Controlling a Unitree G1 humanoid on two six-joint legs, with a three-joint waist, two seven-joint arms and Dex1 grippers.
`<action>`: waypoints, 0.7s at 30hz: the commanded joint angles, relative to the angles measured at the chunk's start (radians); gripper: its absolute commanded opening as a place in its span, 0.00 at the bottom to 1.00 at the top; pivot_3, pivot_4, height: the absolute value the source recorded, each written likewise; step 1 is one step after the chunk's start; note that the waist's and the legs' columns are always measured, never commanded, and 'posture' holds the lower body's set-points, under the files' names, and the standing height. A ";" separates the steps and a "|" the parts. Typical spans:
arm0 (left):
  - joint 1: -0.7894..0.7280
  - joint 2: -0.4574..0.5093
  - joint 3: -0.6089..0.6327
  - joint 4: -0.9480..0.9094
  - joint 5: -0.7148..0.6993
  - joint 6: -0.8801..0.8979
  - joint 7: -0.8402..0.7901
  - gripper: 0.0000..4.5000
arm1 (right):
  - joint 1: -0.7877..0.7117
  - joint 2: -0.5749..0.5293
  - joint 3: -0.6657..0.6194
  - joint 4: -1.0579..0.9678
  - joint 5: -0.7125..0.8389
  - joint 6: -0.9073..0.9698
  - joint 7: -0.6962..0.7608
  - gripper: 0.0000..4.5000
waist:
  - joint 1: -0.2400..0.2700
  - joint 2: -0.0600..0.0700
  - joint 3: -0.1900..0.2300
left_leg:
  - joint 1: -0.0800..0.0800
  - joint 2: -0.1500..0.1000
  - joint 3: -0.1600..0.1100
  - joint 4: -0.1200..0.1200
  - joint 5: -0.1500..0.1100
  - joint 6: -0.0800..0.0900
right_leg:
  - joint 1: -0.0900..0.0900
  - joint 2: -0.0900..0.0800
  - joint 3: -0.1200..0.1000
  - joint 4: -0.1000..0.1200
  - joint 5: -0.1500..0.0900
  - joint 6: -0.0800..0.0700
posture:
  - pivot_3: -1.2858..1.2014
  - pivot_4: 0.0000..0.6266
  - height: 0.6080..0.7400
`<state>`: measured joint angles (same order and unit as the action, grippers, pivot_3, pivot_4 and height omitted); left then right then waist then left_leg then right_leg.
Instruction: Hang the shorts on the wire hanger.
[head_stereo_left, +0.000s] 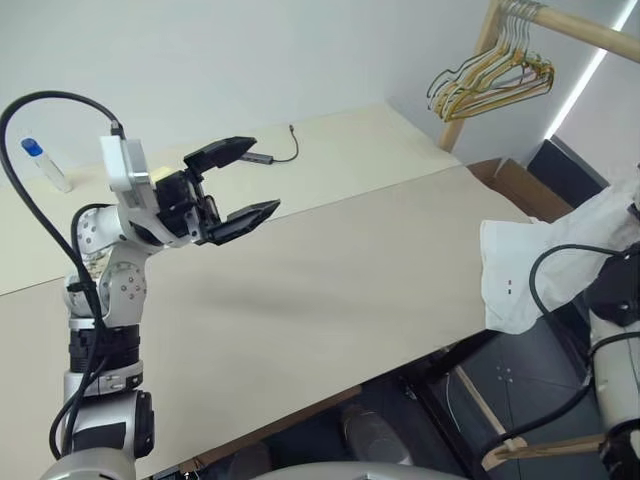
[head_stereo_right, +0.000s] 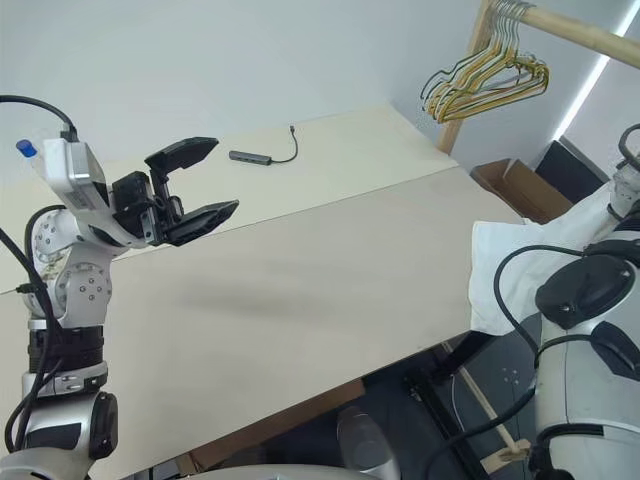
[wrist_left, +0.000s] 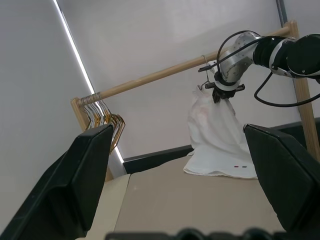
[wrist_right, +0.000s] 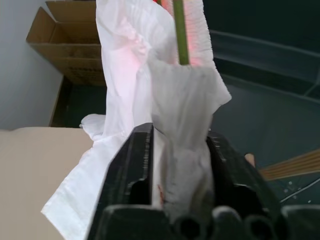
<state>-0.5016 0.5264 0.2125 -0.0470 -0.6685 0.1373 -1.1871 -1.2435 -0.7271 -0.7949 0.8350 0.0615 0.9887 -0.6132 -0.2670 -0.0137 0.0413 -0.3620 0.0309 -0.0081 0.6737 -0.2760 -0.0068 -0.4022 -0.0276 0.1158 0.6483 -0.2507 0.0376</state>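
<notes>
Over at three o'clock of the head view, off the table's (head_stereo_left: 330, 290) far right corner, the shorts (head_stereo_left: 520, 275) hung from above with their lower hem draped onto the tabletop edge. From the left wrist camera the wire hanger (wrist_left: 205, 75) showed hooked on the wooden rail (wrist_left: 165, 74), the white fabric falling from it. The right gripper (wrist_right: 177, 165) had its two black fingers (wrist_right: 132, 165) partly parted with a fold of the shorts between them; whether they actually pinched the cloth could not be told. At nine o'clock the left gripper (head_stereo_left: 240, 185) hovered above the table, fingers spread wide and holding nothing. A bunch of yellow hangers (head_stereo_left: 490, 80) sat at one o'clock
</notes>
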 joint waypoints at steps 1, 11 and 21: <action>-0.004 0.011 0.013 -0.030 -0.006 -0.013 0.012 1.00 | -0.009 -0.015 0.059 -0.061 -0.003 -0.036 -0.010 0.61 | 0.004 0.000 0.000 | 0.000 0.000 0.000 0.000 0.000 0.000 | 0.000 0.000 0.000 0.000 0.000 0.000 | 0.46 0.00 1.00; -0.015 0.011 0.012 -0.022 -0.009 -0.017 0.007 1.00 | 0.072 0.034 0.262 -0.315 -0.117 -0.030 -0.063 1.00 | 0.008 0.000 0.000 | 0.000 0.000 0.002 0.000 0.000 0.001 | -0.001 0.000 0.002 0.000 0.000 0.001 | 0.45 0.00 1.00; 0.014 0.038 0.032 -0.029 0.021 0.013 0.071 1.00 | 0.179 0.078 0.629 -0.553 -0.298 -0.227 0.076 1.00 | 0.004 0.001 0.000 | 0.006 0.001 0.004 0.000 -0.001 0.001 | -0.001 0.001 0.004 0.000 0.001 0.002 | 0.46 0.00 1.00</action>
<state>-0.4900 0.5456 0.2170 -0.0508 -0.6635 0.1409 -1.1557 -1.0666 -0.6510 -0.2281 0.3436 -0.1987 0.8267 -0.5818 -0.2632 -0.0126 0.0408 -0.3552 0.0320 -0.0041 0.6735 -0.2769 -0.0054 -0.4027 -0.0265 0.1209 0.6482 -0.2501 0.0397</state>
